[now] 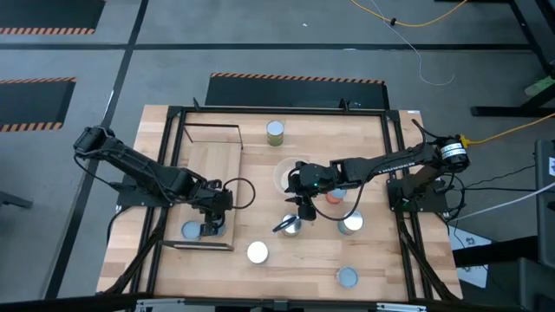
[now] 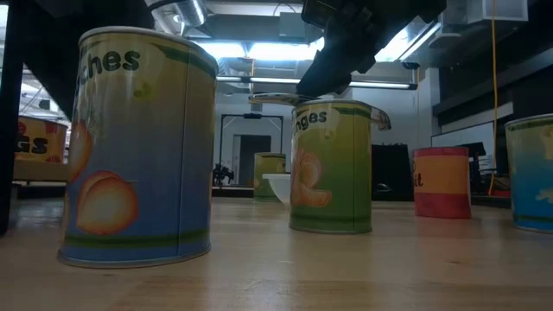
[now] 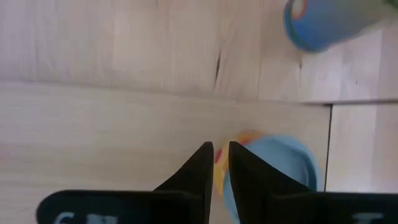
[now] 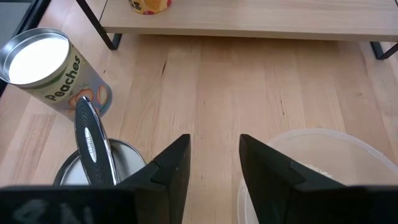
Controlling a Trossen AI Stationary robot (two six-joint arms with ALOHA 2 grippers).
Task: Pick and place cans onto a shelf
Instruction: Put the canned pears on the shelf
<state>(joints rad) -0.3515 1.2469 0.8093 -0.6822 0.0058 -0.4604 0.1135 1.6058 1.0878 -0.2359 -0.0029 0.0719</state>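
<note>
1. Eight cans, counted from above: two on the shelf [image 1: 208,160], six on the desk [image 1: 303,264].
2. Shelf cans: a blue-topped can [image 1: 191,230] at the near end, and a second can [image 3: 280,165] just beside it, under the left hand [image 3: 221,155].
3. Left hand hangs right over that second can; it is nearly closed; can't tell whether it touches the can.
4. Desk cans: a green-sided can [image 1: 275,132] at the far edge, a white-topped can [image 1: 257,252], a middle can [image 1: 292,225], an orange can [image 1: 334,197], a silver-topped can [image 1: 350,224] and a grey-topped can [image 1: 347,277] near the front.
5. One utensil [image 4: 92,140] lies across the middle can's top.
6. One clear bowl [image 4: 323,149], mid-desk.
7. Right hand [image 4: 214,149] is open and empty, over bare desk between the middle can and the bowl.
</note>
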